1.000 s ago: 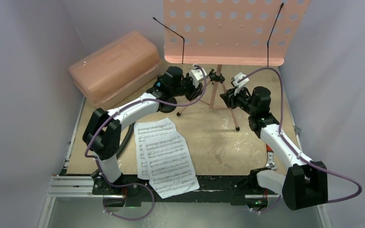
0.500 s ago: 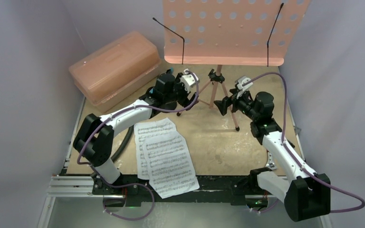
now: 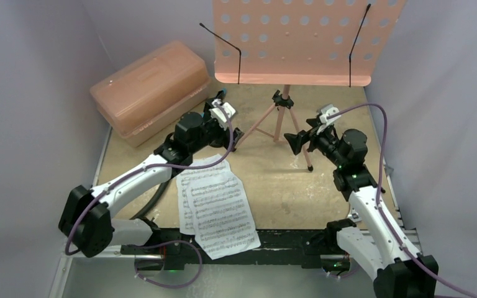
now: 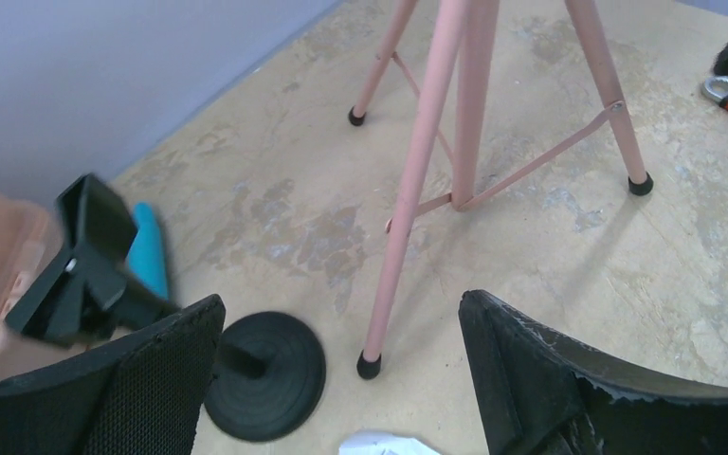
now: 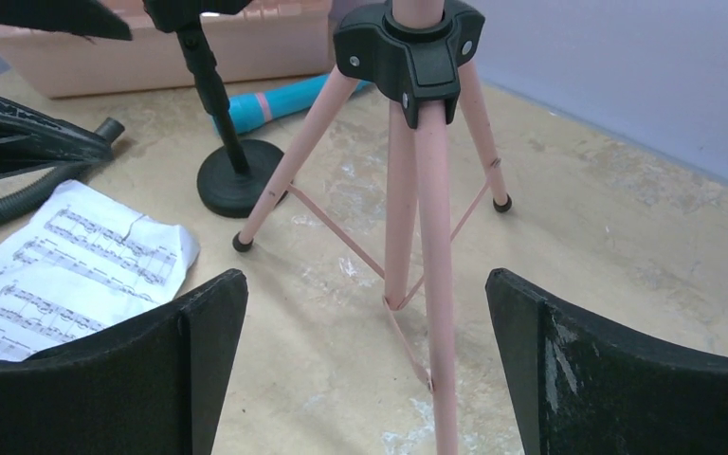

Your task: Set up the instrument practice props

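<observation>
Purple-grey walls close in a scuffed tan bench [image 3: 273, 186], and standing at the far centre is the pink perforated music stand [image 3: 292, 40], upright, all three of its rubber-tipped tripod legs [image 4: 464, 114] planted on the surface. Left of it, and just beside the foot of the nearest leg, the small black mic stand [image 5: 237, 185] is upright on its round base, its clip up top. Beyond that base the cyan toy microphone [image 5: 280, 100] lies flat on the bench, close against the big translucent pink case [image 3: 152, 87] at the far left. Now the arms: the left end effector [image 4: 339, 322] hovers low on the left of the tripod, jaws spread wide, gripping nothing. The right end effector [image 5: 365, 294] faces the tripod from the right side, also fully released, with the legs framed between its fingers but untouched. Nearer in, left of centre, the two sheet-music pages [image 3: 217, 208] lie overlapped and flat, the nearer one lapping over the black rail at the bench's near edge. A black hose [image 3: 161, 183] curls beside them on the left.
</observation>
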